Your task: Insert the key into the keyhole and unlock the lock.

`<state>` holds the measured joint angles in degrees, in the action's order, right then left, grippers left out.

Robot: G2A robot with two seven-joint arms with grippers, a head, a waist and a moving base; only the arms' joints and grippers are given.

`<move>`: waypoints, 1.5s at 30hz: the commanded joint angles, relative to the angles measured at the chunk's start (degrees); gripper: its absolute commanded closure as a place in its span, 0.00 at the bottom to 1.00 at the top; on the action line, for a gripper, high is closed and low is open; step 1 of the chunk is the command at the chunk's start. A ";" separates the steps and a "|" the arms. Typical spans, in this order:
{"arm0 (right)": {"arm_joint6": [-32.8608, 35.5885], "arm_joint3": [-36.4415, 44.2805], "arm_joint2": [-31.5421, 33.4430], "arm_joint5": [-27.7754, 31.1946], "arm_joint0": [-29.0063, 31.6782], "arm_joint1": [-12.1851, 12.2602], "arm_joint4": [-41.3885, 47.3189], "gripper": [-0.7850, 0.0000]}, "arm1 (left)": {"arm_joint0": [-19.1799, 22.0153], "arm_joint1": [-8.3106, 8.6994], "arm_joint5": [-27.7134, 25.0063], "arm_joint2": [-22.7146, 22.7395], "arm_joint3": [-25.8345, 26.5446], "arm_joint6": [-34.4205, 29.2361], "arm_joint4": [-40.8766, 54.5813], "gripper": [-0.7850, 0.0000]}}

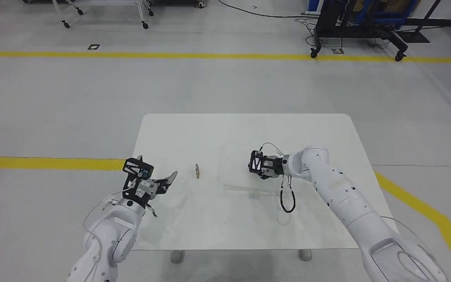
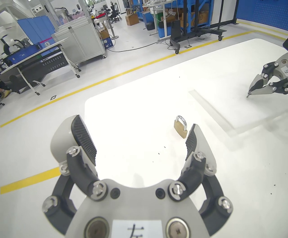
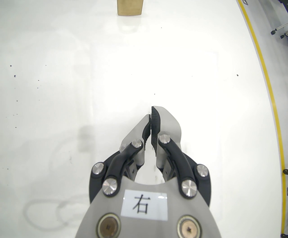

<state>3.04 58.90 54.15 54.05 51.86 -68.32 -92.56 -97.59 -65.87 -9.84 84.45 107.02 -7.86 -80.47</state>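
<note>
While the lock (image 1: 198, 170) sits untouched on the table (image 1: 211, 134), the step in hand appears to be the approach, with insertion not yet begun.

Top view: the lock rests left of the table's middle, between the two grippers and apart from both. The left gripper (image 1: 161, 185) is just to its left, at the near-left part of the table. The right gripper (image 1: 251, 163) is farther off to its right.

Left wrist view: the left gripper (image 2: 135, 126) is spread wide and holds nothing. The brass lock (image 2: 180, 129) lies just beyond one finger. The right gripper (image 2: 248, 94) is pressed together, and a small dark sliver juts from its tips. It may be the key, but this cannot be confirmed.

Right wrist view: the right gripper (image 3: 151, 112) has its pads closed tight. Whether anything is pinched between them is hard to make out. The lock (image 3: 130, 8) is cut off at the frame edge with only its body showing, and no keyhole can be made out.

Judgement: the next move calls for the left gripper to steady the lock and for the right tips to line up squarely with the keyhole end.
</note>
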 commanded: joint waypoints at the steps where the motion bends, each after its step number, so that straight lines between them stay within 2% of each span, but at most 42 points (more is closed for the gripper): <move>1: 0.00 0.00 0.00 0.00 0.00 0.00 0.00 1.00 | -0.03 0.00 0.06 0.05 -0.02 0.11 0.06 0.00; 7: 0.00 0.00 0.00 0.00 0.00 0.00 0.00 1.00 | 0.93 0.02 -1.92 -0.51 0.01 -1.19 0.32 0.00; 9: -0.41 0.99 -0.33 -0.55 0.67 -0.01 -0.11 1.00 | 2.43 0.15 -5.95 -2.27 0.11 -3.17 -1.78 0.00; 14: -0.90 1.80 -1.60 0.31 0.85 -0.18 -0.07 1.00 | 7.65 -0.28 -9.05 -9.65 -0.63 -8.32 -8.06 0.00; 21: -3.08 0.05 -2.39 1.16 -0.19 -0.33 0.34 1.00 | 15.94 -2.10 -8.37 -21.90 -4.81 -13.07 -13.55 0.00; 27: -4.48 -1.31 -2.82 1.29 -0.65 -0.31 0.22 1.00 | 20.67 -3.90 -5.07 -28.89 -10.19 -15.72 -14.59 0.00; 35: -5.80 -2.59 -3.65 1.70 -1.25 -0.39 0.20 1.00 | 24.58 -6.11 0.93 -34.62 -17.10 -18.24 -15.42 0.00; 45: -9.06 -3.58 -3.42 3.95 -1.58 0.27 0.41 1.00 | 27.78 -7.91 2.99 -37.66 -23.48 -18.66 -15.94 0.00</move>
<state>-5.21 55.18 50.75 57.99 50.16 -68.20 -92.03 -69.95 -73.68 -6.88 46.90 83.94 -26.57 -96.34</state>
